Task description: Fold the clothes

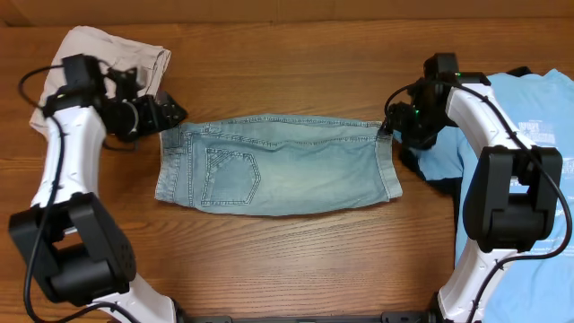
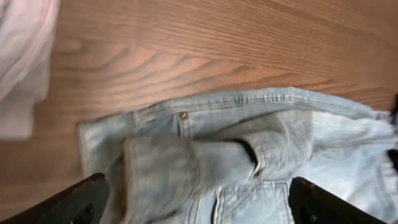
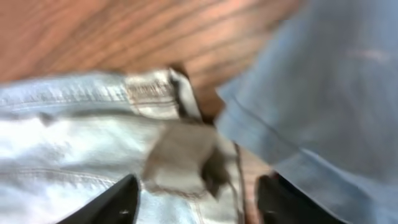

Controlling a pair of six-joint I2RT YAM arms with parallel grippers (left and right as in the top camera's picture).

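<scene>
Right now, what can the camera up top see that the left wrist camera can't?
Only the overhead view shows the whole folded jeans lying flat, the sky-blue T-shirt on the right, and the right pincer by the jeans' right end. Only the left wrist view shows close details: a tiny metal stud near the waistband, and the stitching. Both show the wooden table, the jeans, the left pincer, which the wrist view shows wide open, and some pale cloth, likely the beige trousers.
</scene>
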